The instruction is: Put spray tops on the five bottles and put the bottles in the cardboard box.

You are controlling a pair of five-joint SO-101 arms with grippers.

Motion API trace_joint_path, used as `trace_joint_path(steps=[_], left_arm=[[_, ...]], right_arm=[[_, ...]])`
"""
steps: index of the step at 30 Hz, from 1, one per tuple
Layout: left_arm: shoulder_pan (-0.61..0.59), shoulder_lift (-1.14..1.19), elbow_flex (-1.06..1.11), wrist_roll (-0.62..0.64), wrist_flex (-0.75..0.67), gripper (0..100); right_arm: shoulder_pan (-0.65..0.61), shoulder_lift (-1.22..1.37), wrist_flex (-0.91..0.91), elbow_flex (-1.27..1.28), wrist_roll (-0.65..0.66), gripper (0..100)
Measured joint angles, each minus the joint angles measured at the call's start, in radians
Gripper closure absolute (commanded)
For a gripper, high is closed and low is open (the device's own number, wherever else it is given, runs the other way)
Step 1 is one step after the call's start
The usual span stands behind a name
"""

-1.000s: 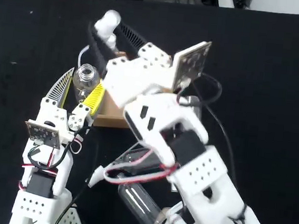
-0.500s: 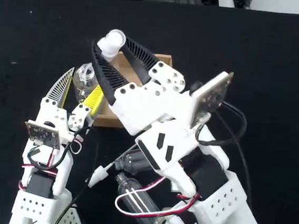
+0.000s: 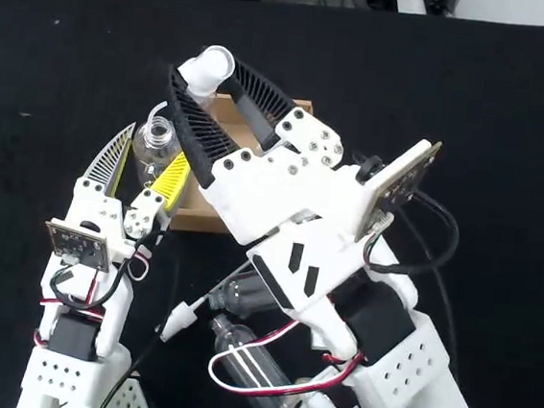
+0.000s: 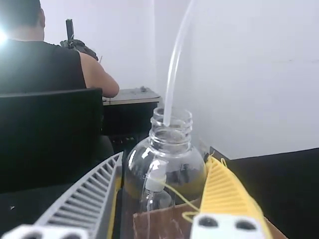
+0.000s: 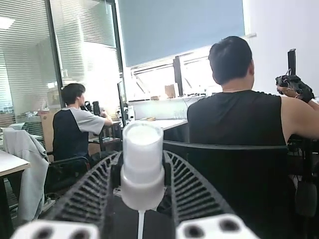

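The left jaws grip a round clear plastic bottle (image 4: 164, 167) just beside the brown cardboard box (image 3: 296, 109), mid black surface (image 3: 512, 111). The right jaws clamp a white spray top (image 5: 142, 164) above it, its thin clear tube (image 4: 174, 64) entering the bottle's neck.

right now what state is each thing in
bottle, uncapped, spray tube in its neck
spray top, not seated, held clear of the neck
left gripper, shut on bottle
right gripper, shut on spray top
box, open
spare bottles, lying on their sides
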Motion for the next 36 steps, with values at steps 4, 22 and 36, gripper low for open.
trace_joint_path(steps=[4, 22, 36], left_arm=[[0.000, 0.000, 0.000, 0.000, 0.000, 97], [0.000, 0.000, 0.000, 0.000, 0.000, 97], [0.000, 0.000, 0.000, 0.000, 0.000, 97]], right_arm=[[0.000, 0.000, -0.038, 0.000, 0.000, 98.7], [0.002, 0.000, -0.048, 0.018, 0.003, 98.7], [0.002, 0.000, -0.048, 0.018, 0.057, 98.7]])
